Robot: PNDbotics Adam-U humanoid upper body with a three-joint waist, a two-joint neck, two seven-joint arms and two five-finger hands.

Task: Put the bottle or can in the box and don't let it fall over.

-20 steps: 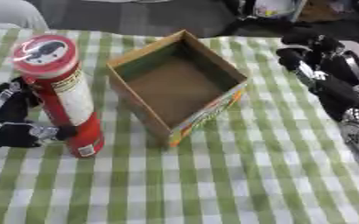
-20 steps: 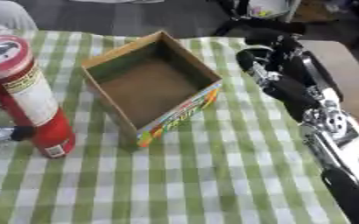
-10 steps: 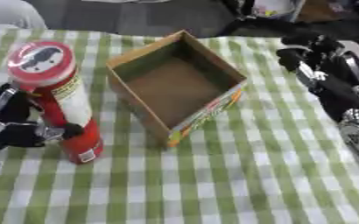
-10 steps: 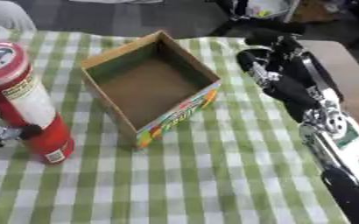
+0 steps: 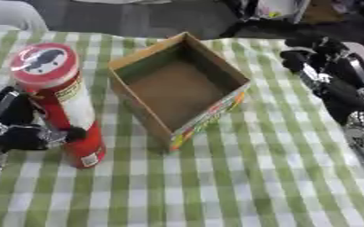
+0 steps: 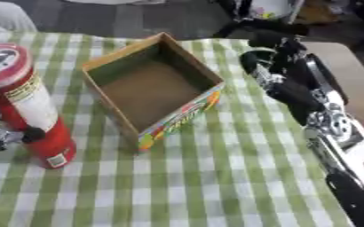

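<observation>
Left hand curled around red can | right hand open, empty | box open | left palm shows only in left eye view

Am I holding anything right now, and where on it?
Yes: the left hand grips the red can around its lower half. The right hand holds nothing.

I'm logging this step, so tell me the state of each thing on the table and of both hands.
Can: upright, lid on, standing on the tablecloth left of the box, not yet inside.
Box: open at the top, empty, upright.
Left hand: fingers curled round the can's lower part.
Right hand: right of the box, holding nothing, fingers open.
Tablecloth: spread flat.
</observation>
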